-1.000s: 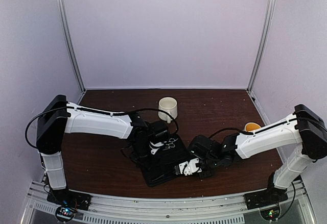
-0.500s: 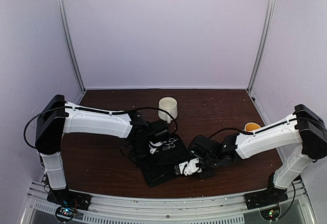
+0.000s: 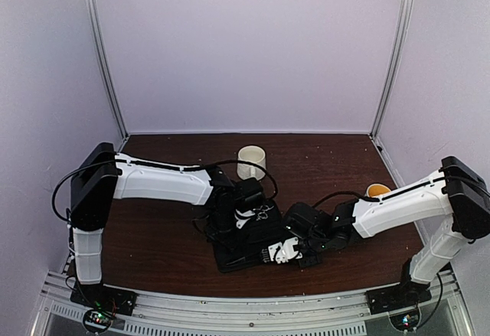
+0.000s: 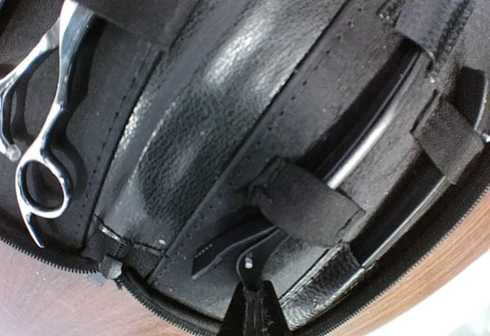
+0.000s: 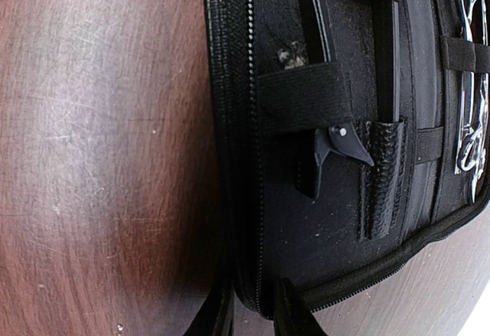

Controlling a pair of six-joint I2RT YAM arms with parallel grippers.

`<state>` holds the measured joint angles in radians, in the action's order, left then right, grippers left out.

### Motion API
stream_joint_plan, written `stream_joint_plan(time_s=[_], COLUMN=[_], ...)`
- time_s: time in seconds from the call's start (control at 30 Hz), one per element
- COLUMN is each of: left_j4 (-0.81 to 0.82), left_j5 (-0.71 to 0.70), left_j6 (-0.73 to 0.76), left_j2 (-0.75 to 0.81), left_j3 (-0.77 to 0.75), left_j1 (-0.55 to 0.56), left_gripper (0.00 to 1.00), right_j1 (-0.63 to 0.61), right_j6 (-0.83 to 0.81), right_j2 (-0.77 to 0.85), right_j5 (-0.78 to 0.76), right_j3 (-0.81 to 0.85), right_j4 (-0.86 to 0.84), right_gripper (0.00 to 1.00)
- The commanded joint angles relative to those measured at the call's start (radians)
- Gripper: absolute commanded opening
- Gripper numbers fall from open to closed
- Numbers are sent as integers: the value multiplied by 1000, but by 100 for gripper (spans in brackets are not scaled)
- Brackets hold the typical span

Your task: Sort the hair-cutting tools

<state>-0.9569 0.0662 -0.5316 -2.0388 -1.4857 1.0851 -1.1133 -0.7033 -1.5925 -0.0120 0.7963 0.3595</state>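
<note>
The open black case (image 3: 243,258) lies mid-table. In the left wrist view a silver pair of scissors (image 4: 38,122) is strapped in at its left, and a thin black hair clip (image 4: 230,248) sticks out from under an elastic strap (image 4: 306,202). My left gripper (image 4: 256,309) is shut on that clip's tail end. My right gripper (image 5: 256,317) is shut on the case's zipped rim (image 5: 253,275). The right wrist view also shows a black clip (image 5: 337,146) under a strap and scissors (image 5: 471,114) at the far right. From above, the scissors (image 3: 258,214) glint beside my left gripper (image 3: 243,218).
A white mug (image 3: 251,160) stands behind the case. A yellow-lined mug (image 3: 377,190) sits at the right, beside the right forearm. Purple walls close in the dark wooden table (image 3: 153,236) on three sides.
My left arm has swung to the right and its gripper has gone farther over the case. The right arm has kept still on the case's rim.
</note>
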Motion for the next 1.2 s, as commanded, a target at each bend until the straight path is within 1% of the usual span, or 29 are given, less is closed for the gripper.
stream_joint_plan(time_s=[0.0,0.2,0.33,0.47,0.6,0.67,0.87,1.03,1.17], left_j4=[104,198,201,175,138,122,87,42,-7], left_j5=[38,75,92,71,33,14,-13,-52,-77], left_j6=[61,117,119,118,123,127,122,132,157], left_j2=[-34,-50,-56,-30,17,47,79,123,148], left_j3=[-8,3,6,28,48,52,22,4,-16], left_j1=[-16,-21,-20,-21,-21,-21,-21,-22,-32], left_gripper=[0,0,0,1,16,21,25,27,34], right_j1=[-10,-10,-10,-10,-8,-7,-3,5,13], right_j6=[14,12,13,11,10,5,2,-6,-8], right_j2=[-22,-24,-27,-30,-25,-17,-15,34,48], right_j5=[33,24,18,9,4,-8,-30,-65,-95], right_j3=[-15,-19,-22,-25,-32,-37,-32,-36,-12], right_j4=[89,84,81,78,72,72,73,70,101], right_gripper=[19,19,19,19,19,20,20,22,24])
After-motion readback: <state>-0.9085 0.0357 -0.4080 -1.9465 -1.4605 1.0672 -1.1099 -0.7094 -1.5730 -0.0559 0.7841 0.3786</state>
